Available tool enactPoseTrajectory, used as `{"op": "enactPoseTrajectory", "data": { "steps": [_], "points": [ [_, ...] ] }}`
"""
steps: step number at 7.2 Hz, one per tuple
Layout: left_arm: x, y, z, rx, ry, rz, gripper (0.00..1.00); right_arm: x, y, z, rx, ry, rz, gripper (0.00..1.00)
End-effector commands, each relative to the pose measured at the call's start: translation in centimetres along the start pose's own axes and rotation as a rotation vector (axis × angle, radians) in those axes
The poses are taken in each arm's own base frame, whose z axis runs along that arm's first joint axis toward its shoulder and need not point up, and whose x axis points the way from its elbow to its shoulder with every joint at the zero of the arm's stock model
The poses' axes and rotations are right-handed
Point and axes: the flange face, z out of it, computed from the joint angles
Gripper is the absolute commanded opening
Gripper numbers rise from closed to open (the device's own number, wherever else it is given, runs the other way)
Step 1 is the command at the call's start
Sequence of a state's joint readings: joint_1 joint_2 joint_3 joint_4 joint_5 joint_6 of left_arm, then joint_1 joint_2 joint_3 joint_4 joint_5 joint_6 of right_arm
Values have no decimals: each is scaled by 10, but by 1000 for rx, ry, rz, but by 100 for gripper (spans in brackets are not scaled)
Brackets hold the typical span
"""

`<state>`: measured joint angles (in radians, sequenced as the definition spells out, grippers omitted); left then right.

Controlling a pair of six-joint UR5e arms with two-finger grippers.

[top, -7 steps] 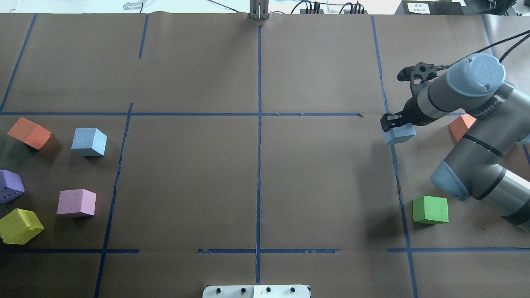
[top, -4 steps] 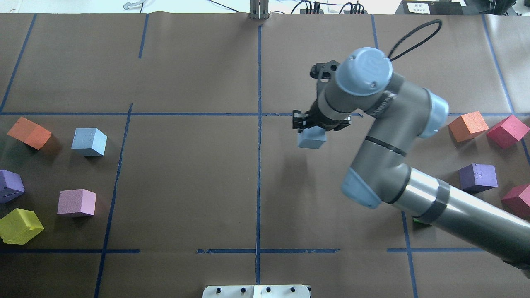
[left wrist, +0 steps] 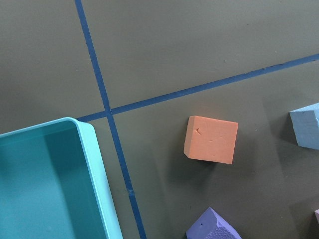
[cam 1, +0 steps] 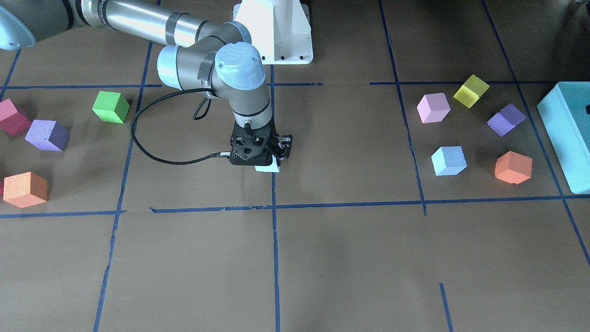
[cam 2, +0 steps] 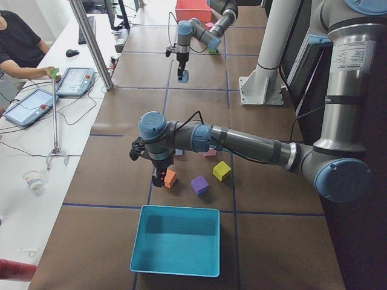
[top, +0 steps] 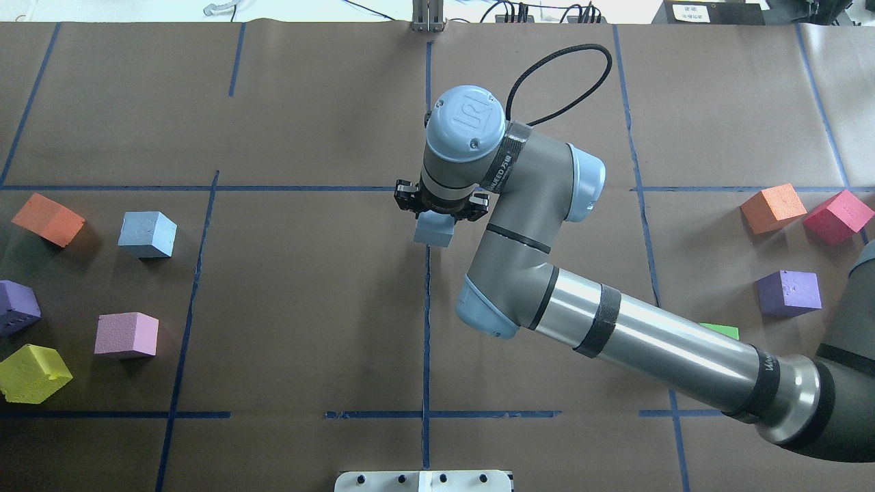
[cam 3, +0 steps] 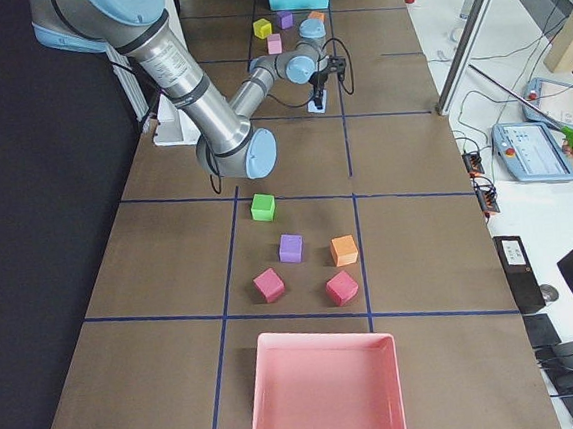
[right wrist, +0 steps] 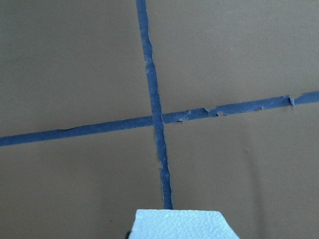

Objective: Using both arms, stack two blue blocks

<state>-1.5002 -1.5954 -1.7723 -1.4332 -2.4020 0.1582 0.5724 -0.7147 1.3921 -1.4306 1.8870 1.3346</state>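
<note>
My right gripper [top: 441,207] is shut on a pale blue block [top: 435,231] and holds it over the centre tape line; it shows too in the front view [cam 1: 268,167] and at the bottom of the right wrist view [right wrist: 182,225]. The second blue block [top: 146,234] sits on the table at the left, also seen in the front view [cam 1: 448,160] and at the right edge of the left wrist view [left wrist: 306,124]. My left gripper [cam 2: 158,177] shows only in the exterior left view, hovering by an orange cube [cam 2: 170,179]; I cannot tell whether it is open.
Orange [top: 48,219], purple [top: 17,307], pink [top: 126,335] and yellow [top: 34,372] cubes lie around the second blue block. A teal bin [cam 1: 567,133] stands beyond them. Orange [top: 772,208], red [top: 837,216], purple [top: 789,292] and green [cam 1: 110,107] cubes lie at the right.
My right arm has swept left with the blue block in its gripper, from the right-hand zone to the centre tape line. The cubes on the table have not moved.
</note>
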Motion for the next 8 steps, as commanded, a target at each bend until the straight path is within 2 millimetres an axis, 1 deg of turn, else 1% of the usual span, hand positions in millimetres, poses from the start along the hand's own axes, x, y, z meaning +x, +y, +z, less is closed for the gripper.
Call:
{"op": "enactPoseTrajectory", "data": {
  "steps": [1,2,3,4,5,6,7,8],
  "points": [
    [6,-1,-6,12,-2,11,100,1,2,20,-7,17,19,2],
    [14,-4,-4,11,9,29,100,1,3,21,-8,16,18,20],
    [53,-18,25,-39,52,25,100,1,3,21,-8,17,18,85],
    [99,-32,59,-54,68,42,100,-1,5,19,-9,7,19,100],
    [139,-37,90,-59,87,23,100,-7,0,-10,6,-38,11,100],
    [158,-38,109,-61,101,5,100,-3,-5,-27,15,-60,12,100],
    [170,-39,118,-66,85,5,100,30,-25,-67,26,-113,29,100],
    [194,-53,128,-58,42,-32,100,117,-45,-116,-5,-166,52,100]
  ]
}}
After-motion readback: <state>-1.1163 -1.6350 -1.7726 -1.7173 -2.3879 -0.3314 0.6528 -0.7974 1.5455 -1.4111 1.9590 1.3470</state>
